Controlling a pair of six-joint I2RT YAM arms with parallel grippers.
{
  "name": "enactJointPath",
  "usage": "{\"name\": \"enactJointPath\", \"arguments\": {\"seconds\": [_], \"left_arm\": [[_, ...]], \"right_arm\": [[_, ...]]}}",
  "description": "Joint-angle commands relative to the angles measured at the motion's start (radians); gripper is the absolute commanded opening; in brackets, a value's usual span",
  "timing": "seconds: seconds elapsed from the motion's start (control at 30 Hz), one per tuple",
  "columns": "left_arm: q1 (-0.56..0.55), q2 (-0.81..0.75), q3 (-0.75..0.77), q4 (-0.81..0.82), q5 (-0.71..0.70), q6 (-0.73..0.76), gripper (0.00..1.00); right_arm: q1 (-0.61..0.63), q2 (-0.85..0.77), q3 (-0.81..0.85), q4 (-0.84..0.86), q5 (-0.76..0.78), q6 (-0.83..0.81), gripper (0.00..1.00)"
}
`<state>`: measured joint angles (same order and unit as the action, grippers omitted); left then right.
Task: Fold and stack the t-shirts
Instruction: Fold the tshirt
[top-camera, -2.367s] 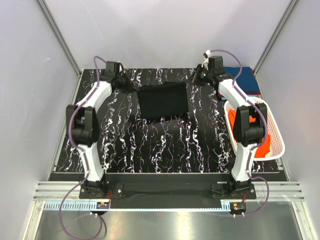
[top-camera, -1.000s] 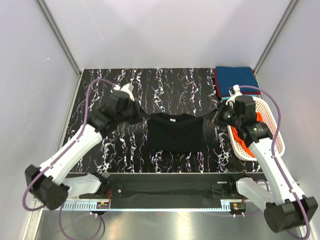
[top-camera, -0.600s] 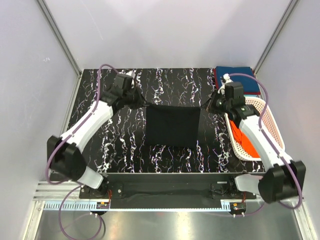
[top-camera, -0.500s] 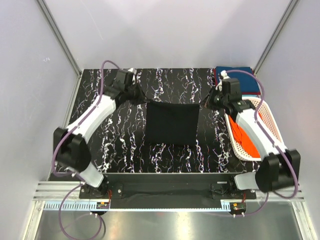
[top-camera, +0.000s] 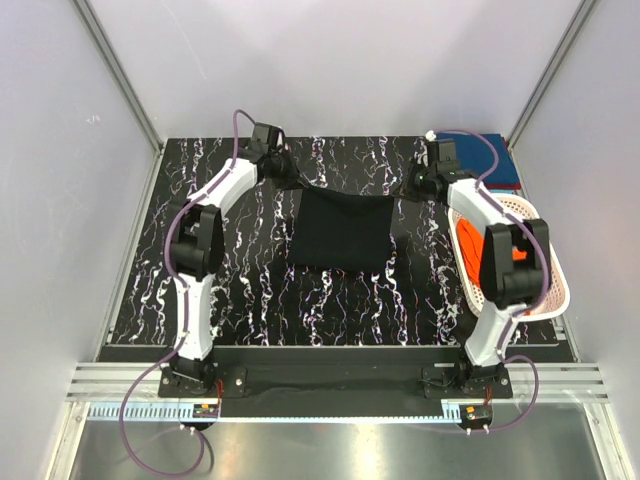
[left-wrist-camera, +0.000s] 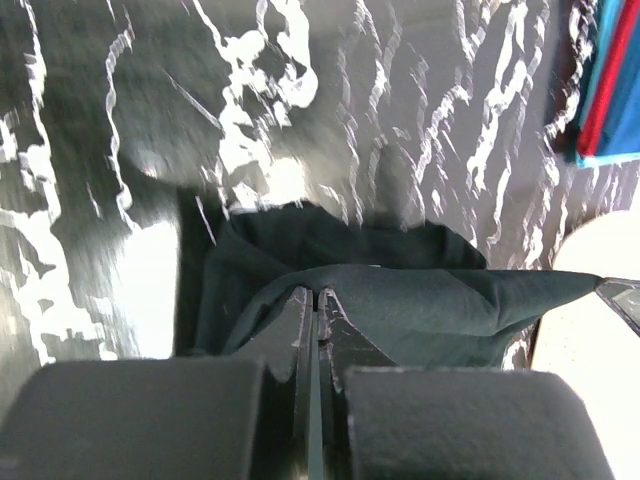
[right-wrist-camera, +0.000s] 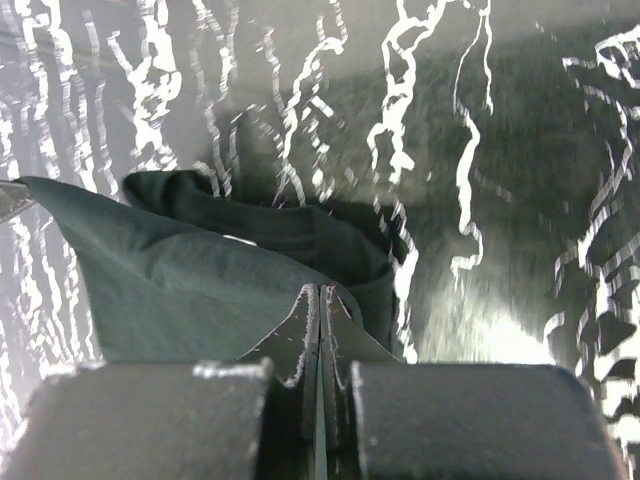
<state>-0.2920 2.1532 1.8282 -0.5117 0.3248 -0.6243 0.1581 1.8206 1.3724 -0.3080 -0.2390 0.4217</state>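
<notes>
The black t-shirt (top-camera: 340, 230) hangs stretched between both grippers over the middle of the marbled table, its lower part lying on the surface. My left gripper (top-camera: 284, 173) is shut on its upper left corner, and my right gripper (top-camera: 414, 186) is shut on the upper right corner. In the left wrist view the closed fingertips (left-wrist-camera: 313, 294) pinch dark cloth (left-wrist-camera: 420, 300). The right wrist view shows the same pinch (right-wrist-camera: 320, 288) on the fabric (right-wrist-camera: 180, 290). A folded teal-blue t-shirt (top-camera: 497, 160) lies at the back right on a dark red one (left-wrist-camera: 607, 90). The orange t-shirt (top-camera: 468, 245) sits in the basket.
A white lattice basket (top-camera: 556, 268) stands along the right edge of the table, beside the right arm. The black marbled tabletop (top-camera: 250, 290) is walled by grey panels at left, back and right.
Both arms have swung toward the back of the table, pulling the black t-shirt's top edge away from the near edge. Both grippers stayed shut on it.
</notes>
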Motion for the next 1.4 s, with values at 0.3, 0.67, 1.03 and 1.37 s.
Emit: {"name": "enactJointPath", "arguments": {"seconds": [0.3, 0.67, 1.03, 1.37], "left_arm": [[0.054, 0.224, 0.246, 0.056, 0.112, 0.032, 0.0], [0.065, 0.011, 0.064, 0.032, -0.118, 0.055, 0.33], [-0.062, -0.181, -0.226, 0.137, -0.023, 0.058, 0.36], [-0.13, -0.142, -0.331, 0.2, -0.027, 0.034, 0.37]], "right_arm": [[-0.066, 0.239, 0.188, 0.049, -0.092, -0.006, 0.06], [-0.078, 0.07, 0.11, -0.085, -0.198, 0.012, 0.55], [-0.072, -0.164, -0.188, -0.085, -0.307, 0.078, 0.67], [0.05, -0.141, -0.308, 0.024, -0.227, 0.215, 0.72]]}}
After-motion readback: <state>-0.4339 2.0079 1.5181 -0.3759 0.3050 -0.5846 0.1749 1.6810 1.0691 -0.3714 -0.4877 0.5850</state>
